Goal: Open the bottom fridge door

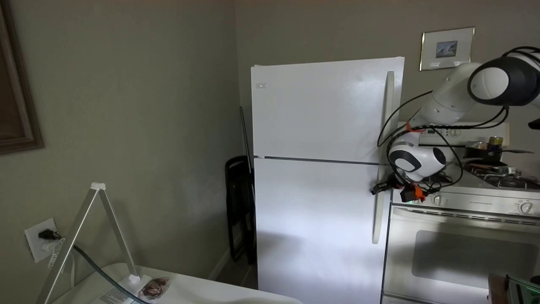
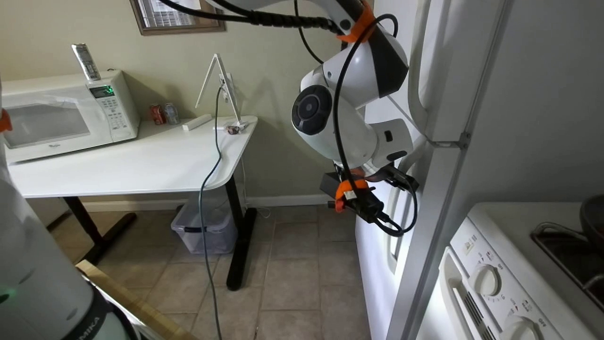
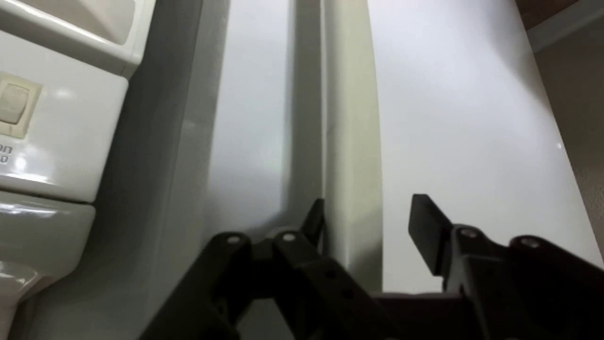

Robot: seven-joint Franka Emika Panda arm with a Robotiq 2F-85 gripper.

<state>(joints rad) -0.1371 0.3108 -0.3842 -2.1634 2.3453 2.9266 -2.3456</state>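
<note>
Bottom fridge door (image 1: 316, 228): plain white panel, shut, directly below the shorter freezer door (image 1: 320, 114); its foot is cut off by the lower edge in an exterior view. Handle (image 1: 378, 219): long, white, vertical, on the bottom fridge door; partly hidden by the gripper (image 3: 368, 222). Gripper: black, its fingers parted, one on either side of the handle in the wrist view; the finger on the stove's side is just beside the handle, contact uncertain, the other apart from it. Badge (image 1: 261, 85) on the freezer door: too small to read. Robot base (image 2: 37, 274): dark band lettered "MIKA", the start of the word not visible. Stove (image 2: 514, 219): "OFF" legible beside the upper knob (image 2: 486, 280) and again beside the lower knob (image 2: 519, 328), which is cut off. Switch (image 3: 13, 104): cream, its lettering cut by the left edge. Microwave (image 2: 71, 111): white, green display blurred, maker's badge illegible. Silver can (image 2: 86, 62) atop the microwave: print unreadable. Paper (image 1: 112, 296) on the white table (image 1: 211, 289): lines of print, illegible, cut off below.
</note>
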